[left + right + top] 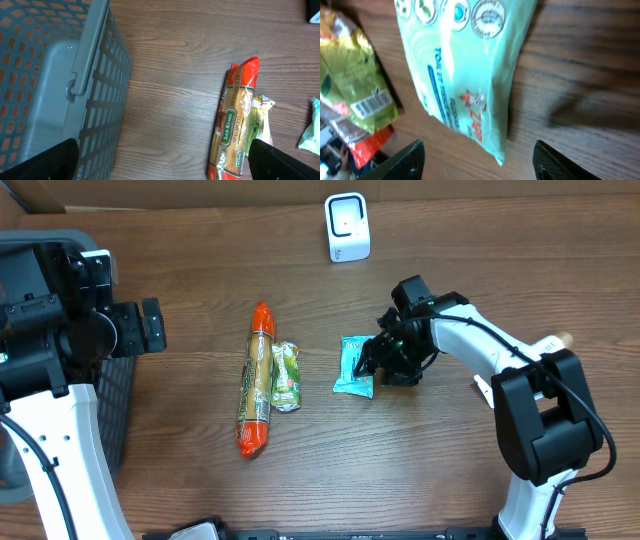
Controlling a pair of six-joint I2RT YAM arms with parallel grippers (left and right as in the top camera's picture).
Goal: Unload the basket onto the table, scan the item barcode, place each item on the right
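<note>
- The jaws of the right gripper [479, 147] stand part open and hold nothing; they sit low, over the teal wipes pack [465, 65].
- That pack lies flat on the surface [450, 470], printed face up, one corner towards the fingers; no barcode shows on this face, so I judge it sits underneath.
- Handling, as a judgement: a soft film pouch, light and glossy; it is likely to sag and slide rather than keep its shape, and a hard squeeze would crumple it.
- Best hold, I think: across the narrow width near one end, or on the flat sealed edge, leaving the middle free to turn towards the scanner [347, 227], which stands well apart at the far edge.
- Just to the pack's left lie a green packet [286, 377] and a long spaghetti bag [257, 392], side by side and touching; both are near enough to be nudged in a sweep.
- The jaws of the left gripper [162, 145] are spread wide and empty, by the grey basket [95, 100], well apart from the pack.
</note>
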